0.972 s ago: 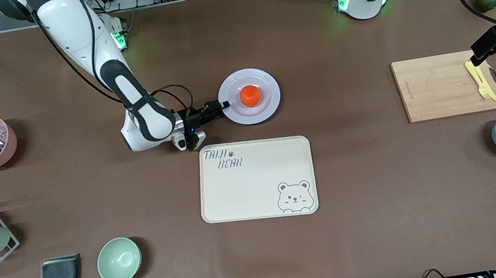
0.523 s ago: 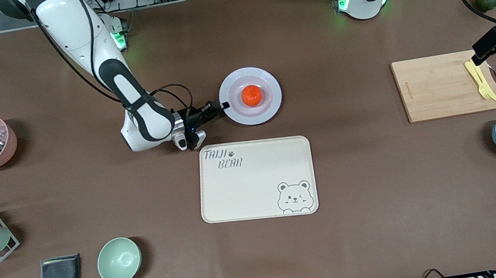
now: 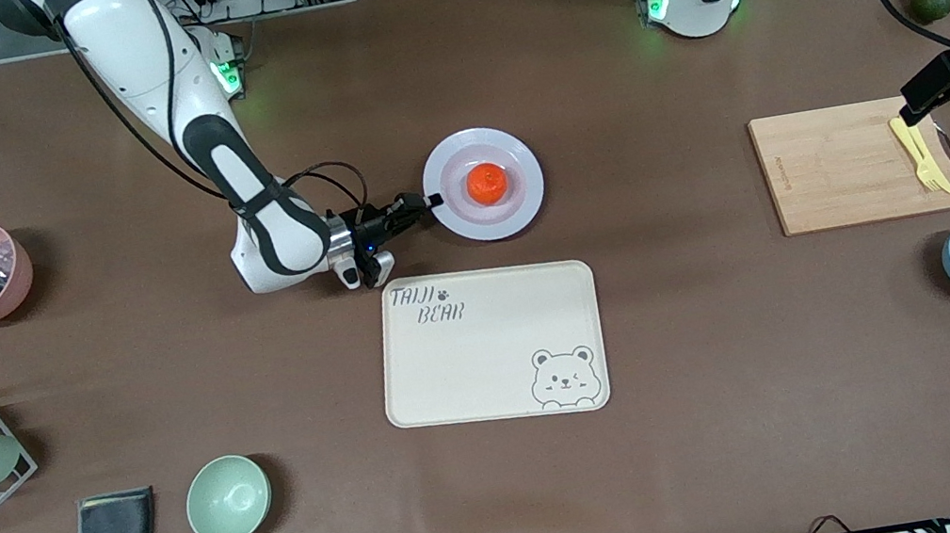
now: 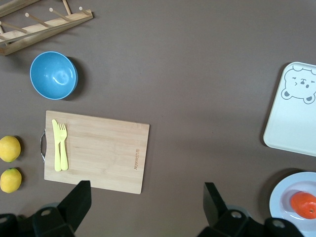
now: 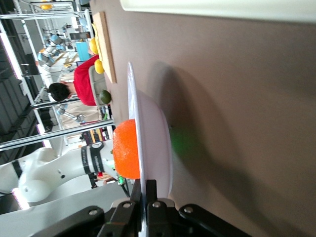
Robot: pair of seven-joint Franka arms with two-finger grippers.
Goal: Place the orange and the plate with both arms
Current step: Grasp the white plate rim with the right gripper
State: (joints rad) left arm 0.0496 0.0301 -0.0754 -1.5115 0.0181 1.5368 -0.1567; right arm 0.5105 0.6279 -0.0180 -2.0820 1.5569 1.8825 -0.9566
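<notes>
Clamping down is the thing that just happened: my right gripper [image 3: 430, 202] went from partly spread a second ago to pressed tight, and it's now pinching the rim of the plate [image 3: 522, 202] on the edge that faces the right arm's end of the table. The right wrist view shows it best, with the thin rim of the plate [image 5: 148, 148] running straight in between the fingers

The plate also crept a tiny bit toward the left arm's end of the table while I was closing, so I guess I nudged it as the grip settled. The orange [image 3: 486, 184] is sitting in the middle of the plate and didn't roll, which is nice. The wrist cam has the orange [image 5: 126, 148] snug in the dish. Plate and fruit sit farther from the front camera than the bear tray [image 3: 491, 369], just off its upper edge

My left gripper [image 3: 913, 111] is waiting, spread wide, up over the cutting board [image 3: 841, 170] at the left arm's end

So what this means: the orange part looks done and I've got hold of the plate. What's left, I reckon, is carrying it to the tray. One-sided rim grip with a round fruit on top, so tilt is my worry, gotta keep it level and go slow
</notes>
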